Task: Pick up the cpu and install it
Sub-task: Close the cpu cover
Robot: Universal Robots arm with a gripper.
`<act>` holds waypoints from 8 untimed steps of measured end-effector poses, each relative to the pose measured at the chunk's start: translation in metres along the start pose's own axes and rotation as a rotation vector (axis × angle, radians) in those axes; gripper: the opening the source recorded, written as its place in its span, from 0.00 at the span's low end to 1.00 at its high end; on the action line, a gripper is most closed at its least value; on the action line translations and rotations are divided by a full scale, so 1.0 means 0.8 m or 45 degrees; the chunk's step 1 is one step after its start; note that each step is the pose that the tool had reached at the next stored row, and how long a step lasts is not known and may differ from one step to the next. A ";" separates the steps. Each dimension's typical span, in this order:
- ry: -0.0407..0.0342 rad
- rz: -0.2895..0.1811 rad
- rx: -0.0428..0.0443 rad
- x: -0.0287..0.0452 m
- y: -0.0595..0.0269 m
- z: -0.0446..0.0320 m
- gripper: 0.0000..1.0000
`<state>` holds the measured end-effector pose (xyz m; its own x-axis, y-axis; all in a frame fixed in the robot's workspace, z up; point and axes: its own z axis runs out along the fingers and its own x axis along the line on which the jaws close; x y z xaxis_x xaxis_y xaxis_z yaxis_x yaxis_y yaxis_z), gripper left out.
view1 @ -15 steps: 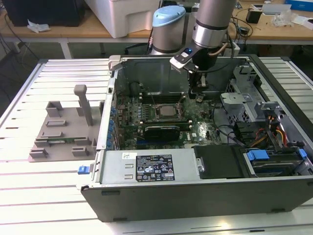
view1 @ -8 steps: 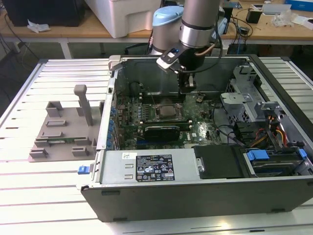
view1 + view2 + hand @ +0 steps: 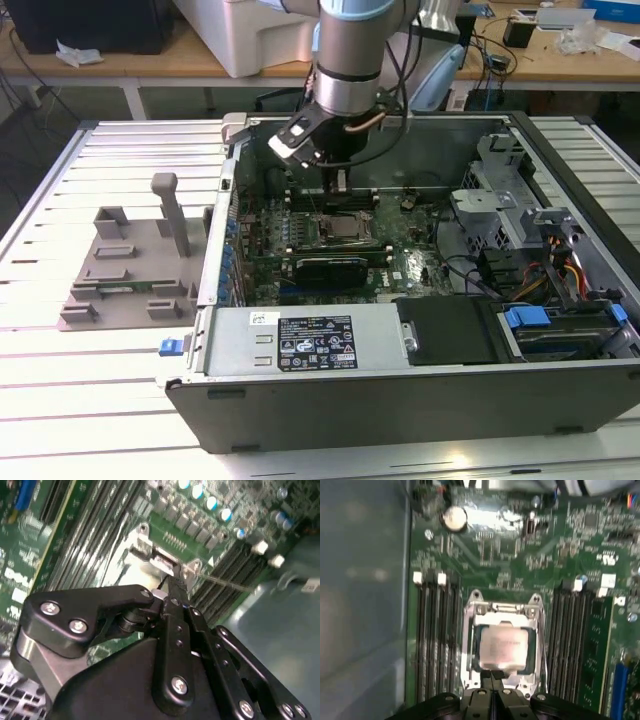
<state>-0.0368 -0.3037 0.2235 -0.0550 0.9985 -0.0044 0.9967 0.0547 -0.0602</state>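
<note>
Between memory slots (image 3: 437,640), the cpu (image 3: 503,647) lies in its socket (image 3: 469,645), claw (image 3: 492,676) (pinched shut, empty) at its edge.

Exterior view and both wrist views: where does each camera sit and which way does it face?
Exterior view: off the arm, above the open grey metal computer case, looking down into it; arm and black claw show.
First wrist view: on the wrist, facing down at the small silvery square cpu in its socket; claw shows.
Second wrist view: on the wrist, slanting along the claw.
Shared: both wrist views see the green motherboard.
</note>
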 end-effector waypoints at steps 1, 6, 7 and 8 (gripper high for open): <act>0.0001 0.000 0.000 -0.0015 -0.002 0.0025 0.11; 0.0006 0.000 0.000 -0.0032 -0.009 0.0223 0.11; 0.0012 0.000 0.000 -0.0032 -0.007 0.0231 0.11; 0.0013 0.000 0.000 -0.0034 -0.004 0.0236 0.11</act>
<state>-0.0406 -0.3068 0.2048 -0.0548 0.9985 -0.0034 0.9967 0.0545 -0.0601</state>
